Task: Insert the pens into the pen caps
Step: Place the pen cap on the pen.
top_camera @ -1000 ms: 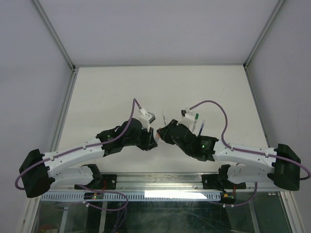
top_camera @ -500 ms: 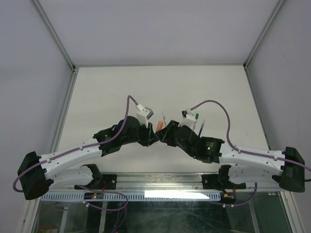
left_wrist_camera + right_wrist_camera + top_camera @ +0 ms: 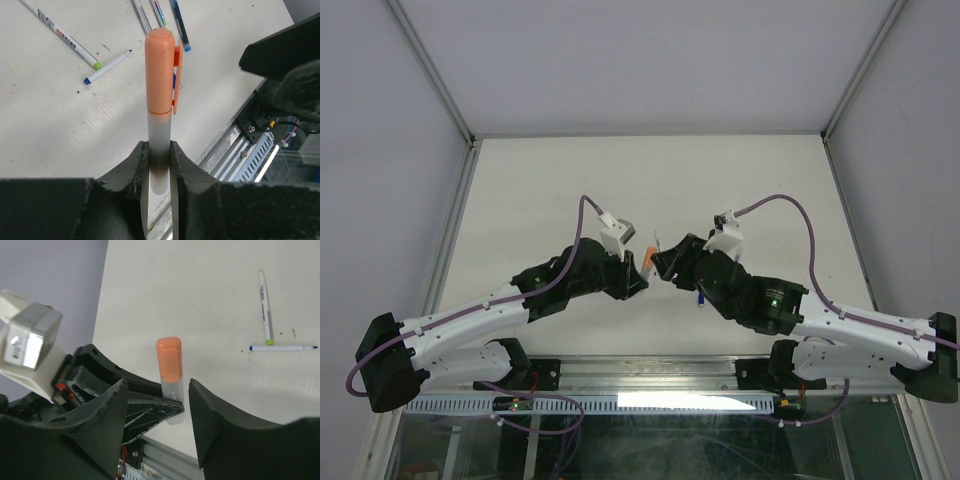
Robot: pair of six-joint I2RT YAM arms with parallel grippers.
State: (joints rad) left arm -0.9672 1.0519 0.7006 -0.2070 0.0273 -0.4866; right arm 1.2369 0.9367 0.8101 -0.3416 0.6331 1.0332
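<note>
My left gripper (image 3: 159,160) is shut on the white barrel of a pen (image 3: 159,142) that has an orange cap (image 3: 161,65) seated on its far end. In the top view this gripper (image 3: 636,274) and the orange cap (image 3: 649,260) sit at the table's middle front. My right gripper (image 3: 157,385) is open, and the capped pen (image 3: 170,365) stands in the gap before its jaws without touching either one. In the top view the right gripper (image 3: 666,264) faces the left one closely. Loose pens (image 3: 107,66) lie on the table.
Several loose pens lie on the white table: one with a green end (image 3: 265,305), one thin with a blue end (image 3: 282,347), and more at the far side (image 3: 160,12). A blue piece (image 3: 700,297) shows under my right arm. The metal rail (image 3: 250,150) runs along the front edge.
The right arm has swung and its wrist turned. Its gripper no longer presses against the left one. The orange-capped pen stays in the left gripper, which has barely moved.
</note>
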